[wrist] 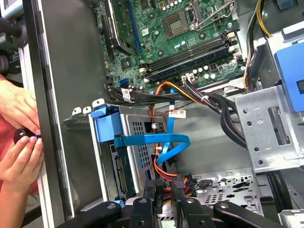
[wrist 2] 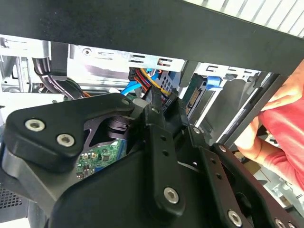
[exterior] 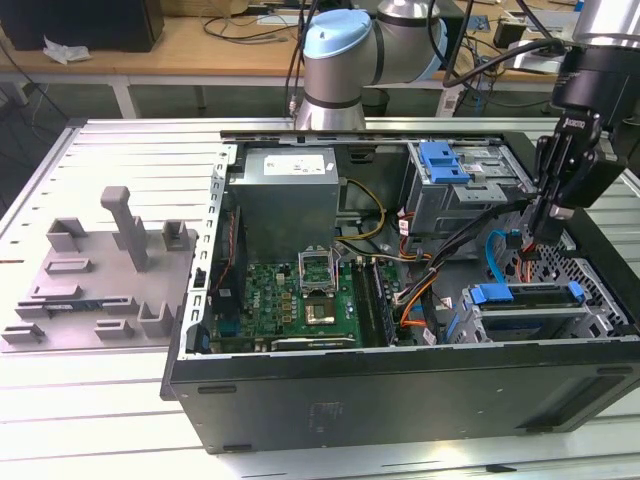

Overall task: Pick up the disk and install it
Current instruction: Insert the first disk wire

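The disk (exterior: 527,308), a silver drive in a blue carrier, lies in the lower drive bay at the exterior view's right, inside the open computer case (exterior: 400,385). In the first wrist view the disk (wrist: 124,167) stands edge-on in its cage, with the blue carrier tab (wrist: 105,124) at its end. A blue flat cable (wrist: 156,140) runs from there. My gripper (exterior: 541,232) hangs just above the bay's far end. In both wrist views the gripper (wrist: 164,194) (wrist 2: 161,99) is shut on a black cable connector (wrist: 165,186) with red, orange and yellow wires.
A grey power supply (exterior: 285,190), the green motherboard (exterior: 300,295) and an upper drive cage with a blue latch (exterior: 445,160) crowd the case. Black cable bundles (wrist: 213,102) cross beside the bay. A person's hands (wrist: 19,142) rest outside the case wall. A grey fixture (exterior: 100,270) lies at the left.
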`<state>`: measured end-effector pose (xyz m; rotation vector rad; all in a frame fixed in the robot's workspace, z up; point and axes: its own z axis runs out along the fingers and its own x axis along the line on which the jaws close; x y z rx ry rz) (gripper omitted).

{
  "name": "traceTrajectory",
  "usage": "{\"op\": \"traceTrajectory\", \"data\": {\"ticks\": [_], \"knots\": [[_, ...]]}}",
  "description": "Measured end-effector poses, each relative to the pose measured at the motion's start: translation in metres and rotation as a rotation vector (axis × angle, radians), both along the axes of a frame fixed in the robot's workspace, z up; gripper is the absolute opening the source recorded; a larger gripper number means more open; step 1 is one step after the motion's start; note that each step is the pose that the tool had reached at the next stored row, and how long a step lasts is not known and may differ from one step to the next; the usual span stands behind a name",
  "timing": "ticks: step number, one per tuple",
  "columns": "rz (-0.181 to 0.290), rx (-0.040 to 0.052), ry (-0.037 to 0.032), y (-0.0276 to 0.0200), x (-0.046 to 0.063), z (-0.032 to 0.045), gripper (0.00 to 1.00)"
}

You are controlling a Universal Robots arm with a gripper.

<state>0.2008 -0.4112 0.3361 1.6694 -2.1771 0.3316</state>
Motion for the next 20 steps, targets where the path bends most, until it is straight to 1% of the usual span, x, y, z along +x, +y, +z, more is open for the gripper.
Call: {"op": "traceTrajectory", "data": {"ticks": [6, 7, 8, 9, 20], "knots": [[0.0, -0.0019, 0.0, 0.0, 0.0001, 0.0, 0.28], [0.0, -0.0019, 0.0, 0.0, 0.0001, 0.0, 0.27], [0.0, -0.002, 0.0001, 0.0, 0.0001, 0.0, 0.2], [0.0, -0.002, 0.0001, 0.0, 0.0001, 0.0, 0.16], [0.0, -0.0025, 0.0, 0.0, 0.0001, 0.0, 0.16]]}}
